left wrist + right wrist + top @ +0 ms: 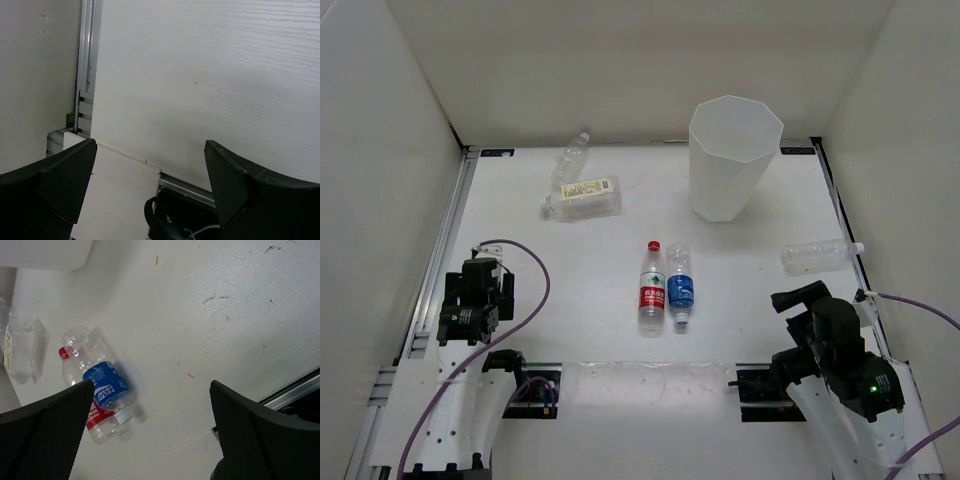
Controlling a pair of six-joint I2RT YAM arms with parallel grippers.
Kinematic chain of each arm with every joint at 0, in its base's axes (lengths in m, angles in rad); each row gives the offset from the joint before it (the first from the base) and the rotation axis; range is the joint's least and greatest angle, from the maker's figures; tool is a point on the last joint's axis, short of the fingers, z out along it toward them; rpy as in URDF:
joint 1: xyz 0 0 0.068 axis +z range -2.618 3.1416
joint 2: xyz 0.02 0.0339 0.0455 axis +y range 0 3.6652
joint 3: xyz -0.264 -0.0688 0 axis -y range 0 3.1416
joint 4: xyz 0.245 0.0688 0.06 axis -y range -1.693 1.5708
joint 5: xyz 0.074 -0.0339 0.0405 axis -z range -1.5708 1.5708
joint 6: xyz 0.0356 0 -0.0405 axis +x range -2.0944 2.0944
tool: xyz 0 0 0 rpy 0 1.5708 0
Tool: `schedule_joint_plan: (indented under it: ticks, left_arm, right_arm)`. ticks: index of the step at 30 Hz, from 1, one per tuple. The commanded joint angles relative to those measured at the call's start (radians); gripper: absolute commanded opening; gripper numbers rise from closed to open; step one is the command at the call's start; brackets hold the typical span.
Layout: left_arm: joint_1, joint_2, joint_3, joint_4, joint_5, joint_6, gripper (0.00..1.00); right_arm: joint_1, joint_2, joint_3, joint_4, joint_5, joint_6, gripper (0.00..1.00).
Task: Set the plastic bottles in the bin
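The tall translucent white bin (730, 155) stands at the back right of the table. A red-labelled bottle (652, 287) and a blue-labelled bottle (680, 289) lie side by side at the middle; both show in the right wrist view, blue (102, 382) and red (95, 416). The wider yellowish-labelled bottle (583, 198) and an unlabelled bottle (571, 159) lie at the back left. Another unlabelled bottle (818, 255) lies at the right. My left gripper (472, 288) is open and empty at the near left, also seen in its wrist view (150, 165). My right gripper (800, 299) is open and empty, also seen in its wrist view (152, 412).
White walls enclose the table. Aluminium rails (448, 235) run along the left and right edges. Purple cables (535, 290) loop by the left arm's base. The yellowish-labelled bottle also shows at the left edge of the right wrist view (22, 347).
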Motion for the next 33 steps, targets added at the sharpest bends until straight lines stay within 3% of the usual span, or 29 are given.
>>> schedule_joint_plan:
  ticks: [1, 6, 8, 10, 13, 15, 17, 18, 21, 27, 33]
  left_arm:
    - [0.005, -0.008, 0.007, 0.002, -0.003, -0.010, 1.00]
    - [0.005, -0.008, 0.007, 0.011, -0.013, -0.019, 1.00]
    - [0.005, -0.017, 0.019, 0.021, -0.022, -0.019, 1.00]
    - [0.005, -0.017, 0.061, 0.042, -0.039, -0.004, 1.00]
    - [0.005, -0.008, 0.117, 0.054, -0.050, 0.012, 1.00]
    - [0.005, 0.019, 0.137, 0.054, -0.041, 0.012, 1.00]
    - [0.005, 0.050, 0.137, 0.054, -0.041, 0.012, 1.00]
    - [0.005, 0.050, 0.146, 0.054, -0.041, 0.012, 1.00]
    - [0.005, 0.064, 0.156, 0.054, -0.041, 0.012, 1.00]
    - [0.005, 0.064, 0.165, 0.054, -0.030, 0.030, 1.00]
    - [0.005, 0.073, 0.165, 0.054, -0.021, 0.050, 1.00]
  right_arm:
    - [-0.001, 0.019, 0.000, -0.095, 0.055, -0.004, 1.00]
    - [-0.001, 0.110, 0.086, 0.015, 0.074, -0.113, 1.00]
    - [-0.001, 0.243, 0.164, 0.031, 0.177, -0.140, 1.00]
    - [-0.001, 0.463, 0.237, 0.005, 0.267, -0.238, 1.00]
    - [-0.041, 0.807, 0.461, -0.099, 0.438, -0.224, 1.00]
    - [-0.169, 0.974, 0.612, -0.065, 0.369, -0.339, 1.00]
    - [-0.315, 1.033, 0.647, 0.070, 0.132, -0.403, 1.00]
    - [-0.456, 1.081, 0.647, 0.093, -0.077, -0.394, 1.00]
    - [-0.602, 1.171, 0.621, 0.164, -0.150, -0.313, 1.00]
    - [-0.641, 1.430, 0.675, 0.156, -0.288, -0.303, 1.00]
    - [-0.641, 1.570, 0.652, 0.242, -0.222, -0.283, 1.00]
